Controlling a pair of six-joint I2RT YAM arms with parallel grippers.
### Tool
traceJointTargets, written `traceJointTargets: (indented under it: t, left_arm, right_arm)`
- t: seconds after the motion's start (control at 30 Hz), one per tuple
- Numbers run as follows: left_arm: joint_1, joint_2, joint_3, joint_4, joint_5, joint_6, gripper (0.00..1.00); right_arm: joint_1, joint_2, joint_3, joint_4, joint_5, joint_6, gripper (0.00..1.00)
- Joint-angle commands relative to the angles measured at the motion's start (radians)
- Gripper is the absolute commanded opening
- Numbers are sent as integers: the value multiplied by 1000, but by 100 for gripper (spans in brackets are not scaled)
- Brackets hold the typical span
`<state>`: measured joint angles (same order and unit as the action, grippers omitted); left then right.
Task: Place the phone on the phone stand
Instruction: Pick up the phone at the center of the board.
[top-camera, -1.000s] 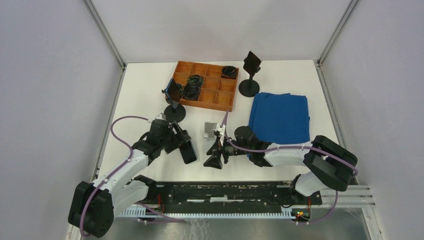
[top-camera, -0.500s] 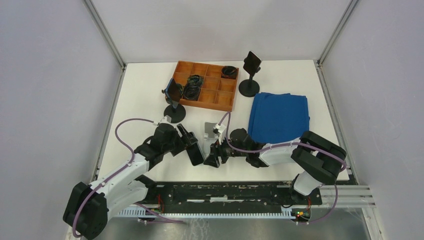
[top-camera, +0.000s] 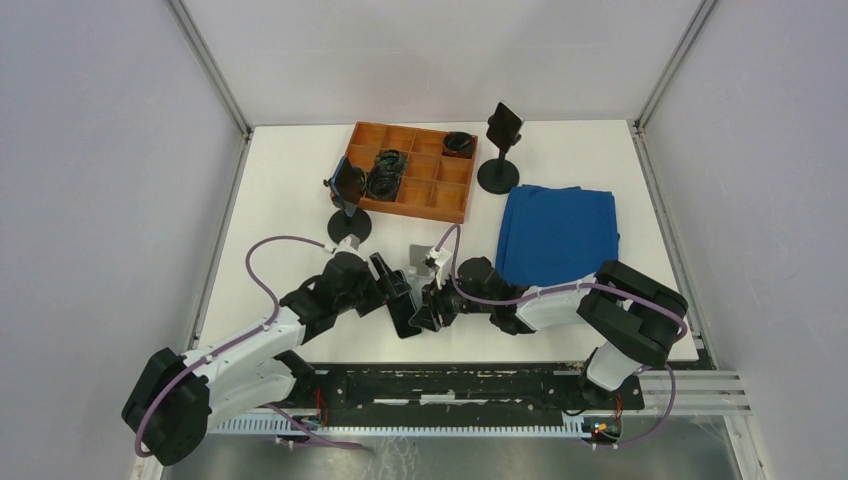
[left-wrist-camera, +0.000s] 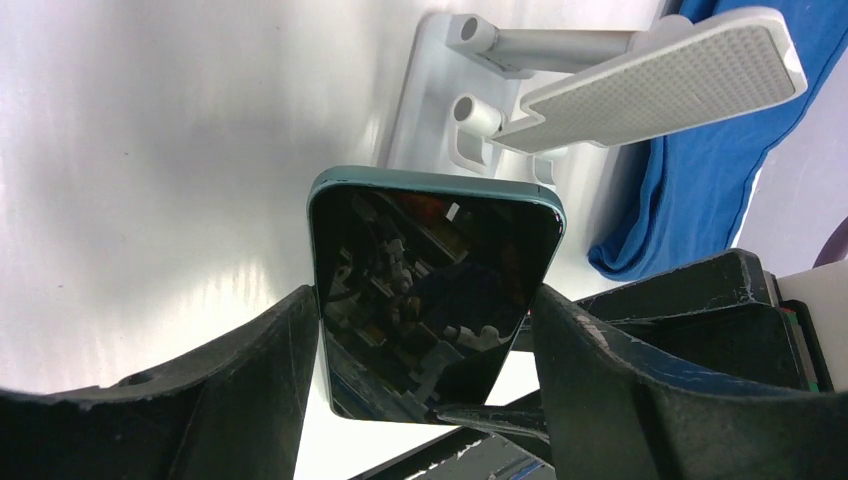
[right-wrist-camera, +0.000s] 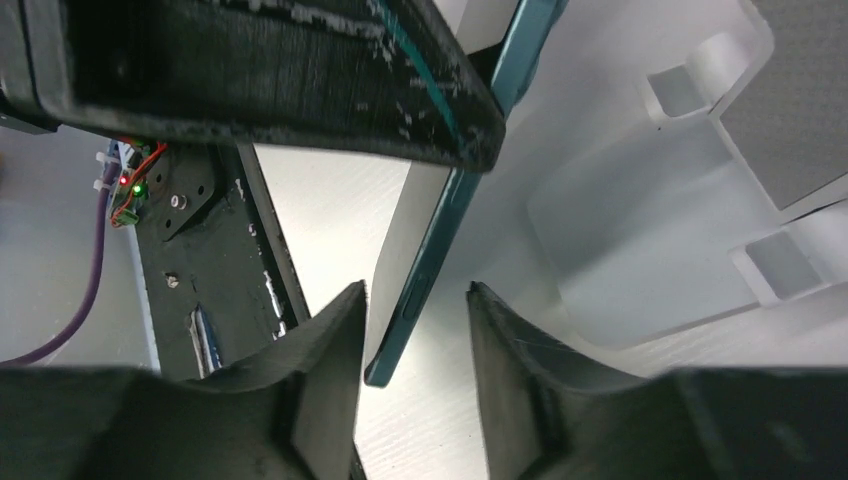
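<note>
The phone (left-wrist-camera: 430, 290), dark-screened with a teal rim, hangs tilted above the table, and my left gripper (left-wrist-camera: 425, 300) is shut on its two long sides. In the top view the phone (top-camera: 404, 310) sits between both arms near the front edge. My right gripper (right-wrist-camera: 415, 300) straddles the phone's lower corner (right-wrist-camera: 425, 265), its jaws narrowed but open, with a gap on each side. The white phone stand (left-wrist-camera: 560, 90) stands just beyond the phone; its base (right-wrist-camera: 640, 220) lies right of my right fingers, and in the top view the stand (top-camera: 421, 258) is behind both grippers.
An orange compartment tray (top-camera: 440, 200) with dark items sits at the back. A folded blue cloth (top-camera: 557, 235) lies to the right. Two black round-based stands (top-camera: 349, 228) (top-camera: 498, 176) with small dark panels flank the tray.
My left arm has carried the phone rightward to the right gripper. The right gripper's jaws have narrowed around the phone's lower corner.
</note>
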<state>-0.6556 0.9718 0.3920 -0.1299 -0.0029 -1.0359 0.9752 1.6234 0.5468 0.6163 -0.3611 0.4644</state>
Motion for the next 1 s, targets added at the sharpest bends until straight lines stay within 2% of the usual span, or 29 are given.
traceJointTargets:
  t: [0.0,0.3,0.43,0.63,0.83,0.97]
  left_arm:
    - [-40,4,49,79,-51,-61,40]
    - [-65,-22,51,101,-54,-36,43]
    - [-70,-104,21,150,-50,-11,65]
    - [-72,-270,22,81,-84,45,92]
    - [-72,-411,57,61,-42,187,100]
    - [-71,-498,107,55,-22,277,100]
  right_arm:
    - [1,3,36,18,8,2,38]
    - [-22,-8,35,40,-67,46,7]
    - [-45,-30,29,59,-118,83,0]
    - [-83,-90,24,86,-197,124,0]
    - [-144,-188,21,100,-266,120,0]
    - [-196,-259,27,92,-318,79,0]
